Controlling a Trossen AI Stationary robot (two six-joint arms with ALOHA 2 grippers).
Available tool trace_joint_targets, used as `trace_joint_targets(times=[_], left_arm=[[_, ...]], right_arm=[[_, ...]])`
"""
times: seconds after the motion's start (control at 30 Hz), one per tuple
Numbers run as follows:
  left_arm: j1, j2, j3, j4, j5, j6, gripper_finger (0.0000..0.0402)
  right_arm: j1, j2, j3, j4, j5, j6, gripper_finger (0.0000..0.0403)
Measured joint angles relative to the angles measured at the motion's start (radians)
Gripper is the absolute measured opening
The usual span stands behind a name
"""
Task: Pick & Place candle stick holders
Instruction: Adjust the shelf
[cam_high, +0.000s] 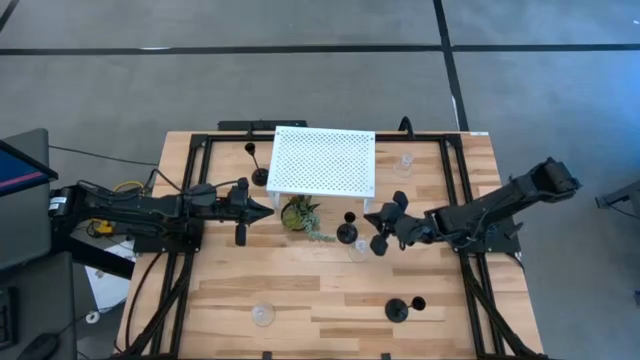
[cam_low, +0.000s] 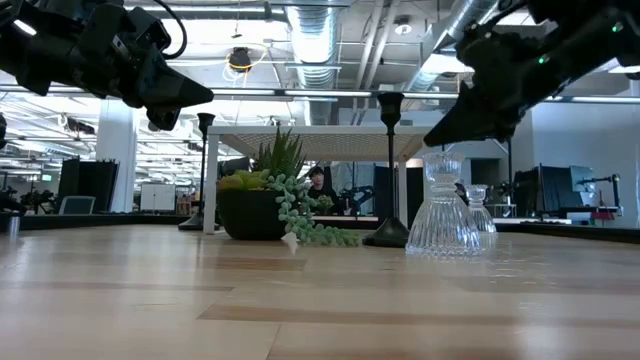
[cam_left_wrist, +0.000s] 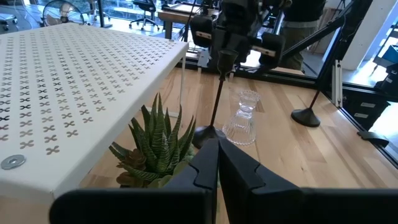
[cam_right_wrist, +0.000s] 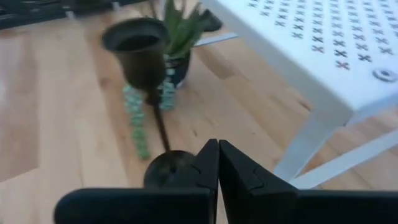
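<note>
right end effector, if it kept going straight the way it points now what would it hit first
Probably the black candle stick holder with the thin stem and round base, standing right ahead of the shut right end effector. The green potted plant sits just behind it; depth is uncertain.

You have three black candle holders (cam_high: 348, 232) and three clear glass ones (cam_high: 263, 315). You also have one potted plant (cam_high: 298, 213) and one white stand (cam_high: 323, 161).

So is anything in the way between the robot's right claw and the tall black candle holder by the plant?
Nothing visible. The right gripper, shut and empty, is right next to the black candle holder. The clear glass holder sits just beside them, not between.
</note>
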Motion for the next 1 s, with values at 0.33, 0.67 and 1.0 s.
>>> trace_joint_targets(times=[0.33, 0.67, 1.0], left_arm=[[0.000, 0.000, 0.000, 0.000, 0.000, 0.000, 0.0012], [0.000, 0.000, 0.000, 0.000, 0.000, 0.000, 0.0012], [0.000, 0.000, 0.000, 0.000, 0.000, 0.000, 0.0012]], right_arm=[[0.000, 0.130, 0.000, 0.203, 0.136, 0.004, 0.0000], [-0.020, 0.202, 0.000, 0.200, 0.268, 0.071, 0.0000], [-0.053, 0.200, 0.000, 0.182, 0.311, 0.078, 0.0000]])
